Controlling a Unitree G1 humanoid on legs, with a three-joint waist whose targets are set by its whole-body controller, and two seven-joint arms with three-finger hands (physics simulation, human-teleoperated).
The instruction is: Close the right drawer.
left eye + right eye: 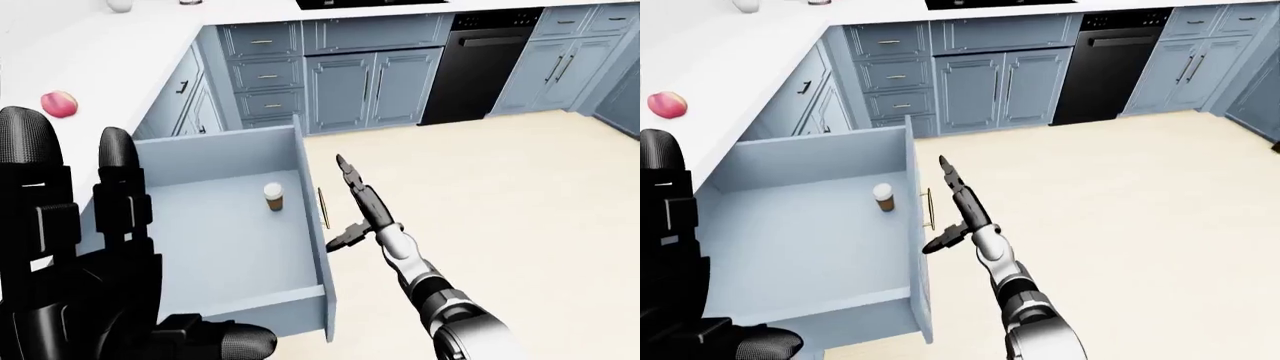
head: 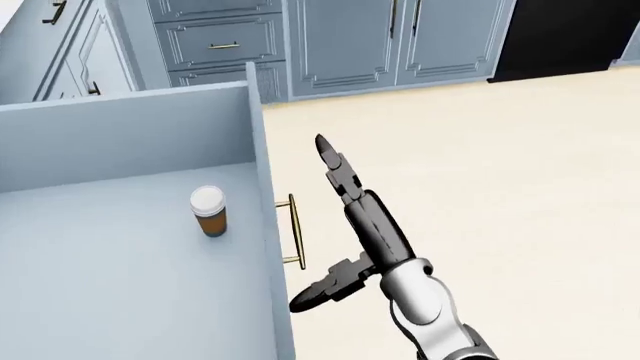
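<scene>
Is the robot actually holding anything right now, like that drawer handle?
No, nothing is held. The right hand is open beside the drawer handle, fingers not closed on it. The left hand is open too, raised close to the camera.

Black segmented right hand (image 2: pixel 335 225), silver-white forearm (image 2: pixel 420 300); left hand (image 1: pixel 90 285) seemingly all black.

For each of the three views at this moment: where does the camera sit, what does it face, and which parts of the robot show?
Head view: on the head, looking steeply down at the open drawer, its handle and the bottle; only the right hand shows.
Left-eye view: on the head, aimed wider across the kitchen, cabinets and dishwasher at top; the left hand fills its lower left.
Right-eye view: nearly the same scene, with less of the left hand.
All three share drawer, bottle and right hand.
</scene>
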